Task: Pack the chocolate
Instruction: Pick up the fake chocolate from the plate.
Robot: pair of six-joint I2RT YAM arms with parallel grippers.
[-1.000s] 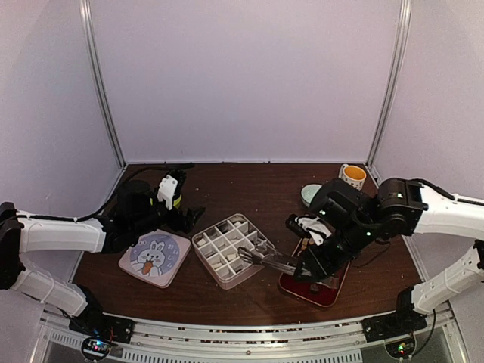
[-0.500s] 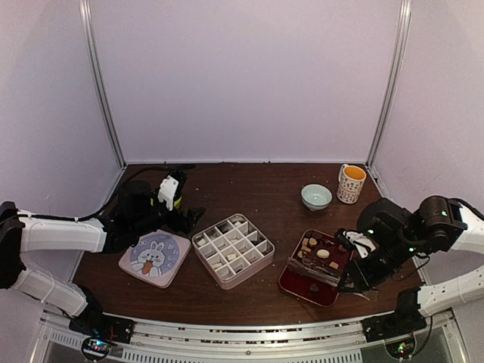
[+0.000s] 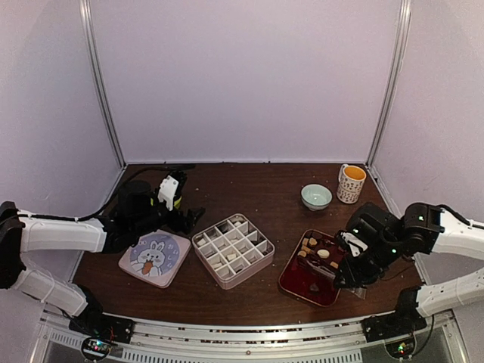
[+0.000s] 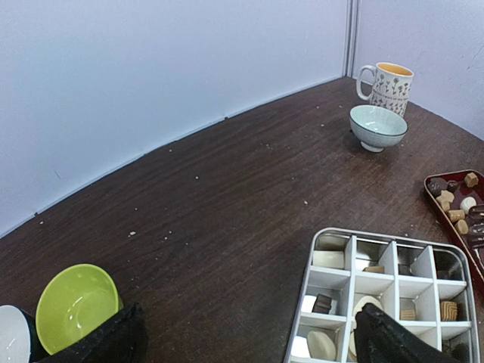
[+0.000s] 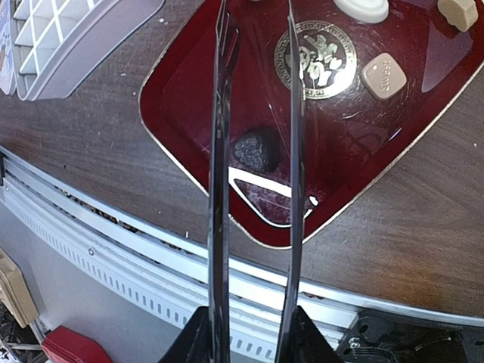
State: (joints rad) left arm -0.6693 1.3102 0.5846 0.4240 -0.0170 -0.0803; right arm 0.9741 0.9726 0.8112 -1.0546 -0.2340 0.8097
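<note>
Left gripper [image 4: 248, 321] hangs over the left side of the bench, just beside the rabbit-print lid [image 3: 154, 258]. Its fingers are spread wide and hold nothing. Divided tin [image 3: 208, 263] sits mid-bench, toward the near edge. Several cells hold chocolate [image 4: 321, 303], others look bare. Red tray [image 3: 291, 286] lies near-right, with more chocolate clustered at its far end and one dark piece [image 5: 255, 150] alone toward the near edge. Right gripper [image 3: 340, 283] is over the tray, holding a pair of long thin tongs, slightly parted and gripping nothing. The wrist view sets the dark piece in the gap; height above it unclear. Step, by my reading: fetching a piece from the tray. Next calls for lowering, closing gently on the piece, then carrying it left to a free cell.
</note>
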